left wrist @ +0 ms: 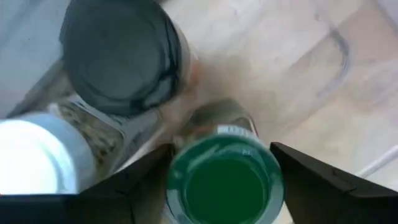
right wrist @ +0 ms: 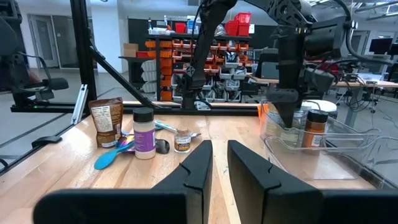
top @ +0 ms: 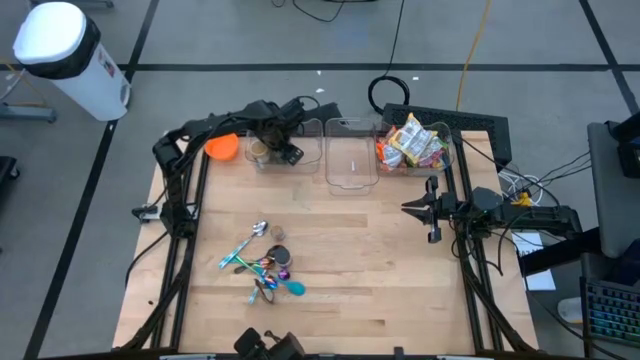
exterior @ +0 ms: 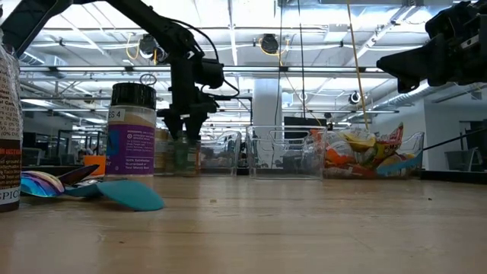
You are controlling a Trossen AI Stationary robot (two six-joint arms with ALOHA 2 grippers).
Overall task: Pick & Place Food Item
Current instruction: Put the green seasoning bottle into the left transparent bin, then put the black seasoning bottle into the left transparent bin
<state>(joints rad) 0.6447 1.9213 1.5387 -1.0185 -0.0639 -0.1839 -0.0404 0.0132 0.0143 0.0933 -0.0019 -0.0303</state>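
Note:
A glass jar with a green lid [left wrist: 224,186] stands upright in the left clear bin [top: 300,128] at the table's far edge. A black-lidded jar [left wrist: 121,53] and a white-lidded one [left wrist: 31,155] stand beside it. My left gripper [top: 268,148] points straight down over the green-lidded jar, open, with one finger [left wrist: 143,180] on each side of the lid. My right gripper [top: 412,208] waits slightly open and empty at the table's right side, pointing level. My left gripper's fingers come from above and stand close against two opposite sides of the jar's green lid [left wrist: 177,180]. Whether they still touch the lid, I cannot tell. The jar stays upright in the bin.
An empty clear bin [top: 350,160] sits in the middle at the far edge, and a bin of snack packets [top: 412,145] to its right. An orange bowl [top: 222,148] lies left of the jars. Colourful utensils [top: 265,268], a spice jar [exterior: 132,129] and a brown pouch [right wrist: 106,121] lie nearer.

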